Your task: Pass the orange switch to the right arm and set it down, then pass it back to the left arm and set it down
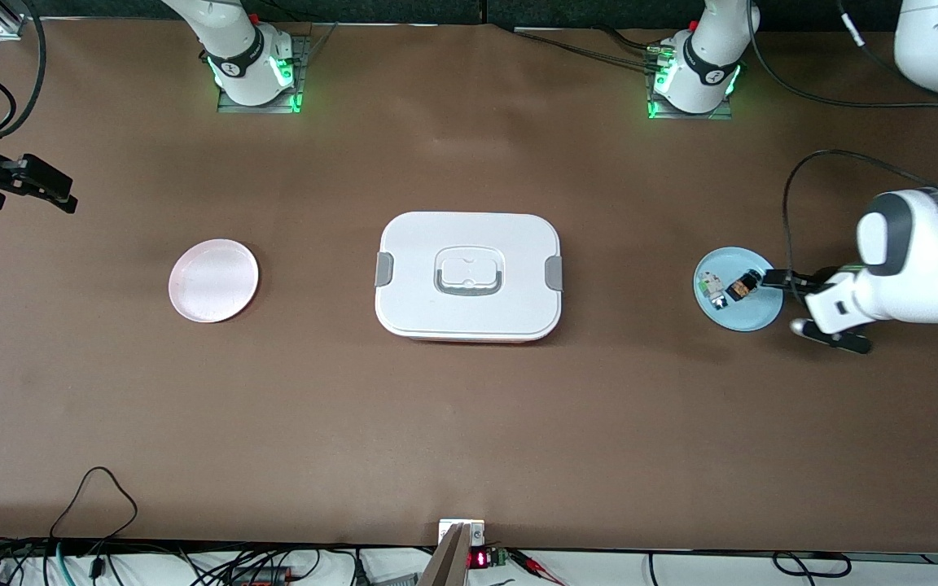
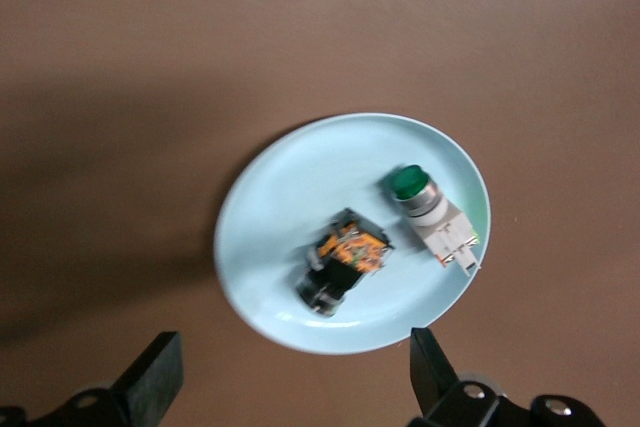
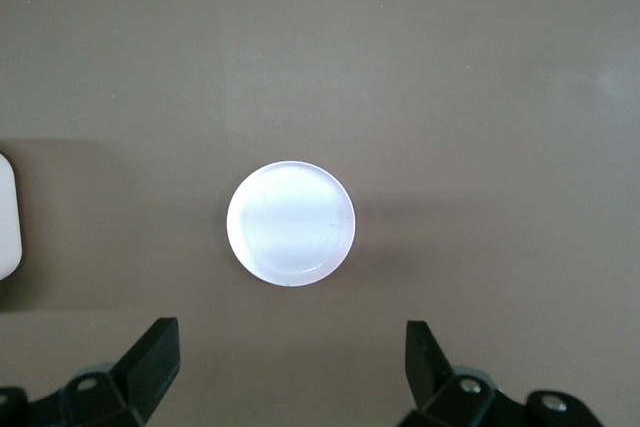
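While the right hand (image 3: 285, 372) waits wide open, the left hand (image 2: 290, 377), empty and spread, hangs over the orange switch (image 2: 342, 260).

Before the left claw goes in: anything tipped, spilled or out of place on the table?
Only one thing: the orange switch lies on its side on the blue plate, beside the green switch, which is toppled too. The box sits closed and square; the pink plate holds nothing.

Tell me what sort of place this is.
Probably a robotics lab test bench: two arms bolted to a brown-covered table, cables trailing along its edge, and staged props, a white box between a pink plate and a blue plate.
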### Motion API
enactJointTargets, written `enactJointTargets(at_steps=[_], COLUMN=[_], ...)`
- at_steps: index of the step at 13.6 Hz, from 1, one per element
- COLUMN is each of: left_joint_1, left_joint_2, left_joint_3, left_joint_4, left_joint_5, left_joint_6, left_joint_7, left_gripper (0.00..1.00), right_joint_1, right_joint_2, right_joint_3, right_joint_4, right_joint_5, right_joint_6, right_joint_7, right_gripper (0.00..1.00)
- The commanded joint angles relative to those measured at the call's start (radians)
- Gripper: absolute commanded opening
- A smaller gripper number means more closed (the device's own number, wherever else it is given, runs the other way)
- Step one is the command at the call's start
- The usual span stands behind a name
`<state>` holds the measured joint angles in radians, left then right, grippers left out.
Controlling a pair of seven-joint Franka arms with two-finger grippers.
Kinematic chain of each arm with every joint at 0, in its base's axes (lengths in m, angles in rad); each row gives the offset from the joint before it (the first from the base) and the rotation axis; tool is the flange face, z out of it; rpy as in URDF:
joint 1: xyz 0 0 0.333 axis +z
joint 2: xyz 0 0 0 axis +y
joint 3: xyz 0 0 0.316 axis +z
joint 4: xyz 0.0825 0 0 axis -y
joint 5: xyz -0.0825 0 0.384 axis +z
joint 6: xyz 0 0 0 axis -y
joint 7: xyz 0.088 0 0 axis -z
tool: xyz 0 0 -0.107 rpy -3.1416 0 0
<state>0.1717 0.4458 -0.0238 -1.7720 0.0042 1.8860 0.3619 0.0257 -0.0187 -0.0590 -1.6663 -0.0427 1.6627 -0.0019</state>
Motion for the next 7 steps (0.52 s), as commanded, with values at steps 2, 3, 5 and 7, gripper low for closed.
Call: enactJointTargets(at_steps=[2, 3, 5, 7], left_joint_1=[-0.006, -0.009, -0.009, -0.009], left_joint_2=[0.013, 0.019, 0.016, 0.014], left_joint_3=[0.001, -0.001, -0.01, -0.021], left_joint_4=[0.016, 0.008, -0.039, -0.085], left_joint_5=[0.062, 0.063, 0.062, 0.057], left_joint_6=[0.007, 0.042, 0.115, 0.166], left_joint_7=[-0.252, -0.438, -0.622, -0.786], left_gripper=[1.0, 1.0, 1.0, 1.0], right_joint_1=[-0.003, -0.001, -0.001, 0.0], right_joint_2=[0.003, 0.003, 0.003, 0.003], right_joint_3=[0.001, 0.001, 0.001, 0.002], right_joint_4=[0.005, 0.005, 0.005, 0.005], right_joint_5=[0.003, -0.002, -0.002, -0.002], right_joint_6=[-0.033, -0.044, -0.046, -0.058], right_joint_7=[-0.006, -0.003, -0.007, -0.004], right_gripper=[1.0, 1.0, 1.0, 1.0])
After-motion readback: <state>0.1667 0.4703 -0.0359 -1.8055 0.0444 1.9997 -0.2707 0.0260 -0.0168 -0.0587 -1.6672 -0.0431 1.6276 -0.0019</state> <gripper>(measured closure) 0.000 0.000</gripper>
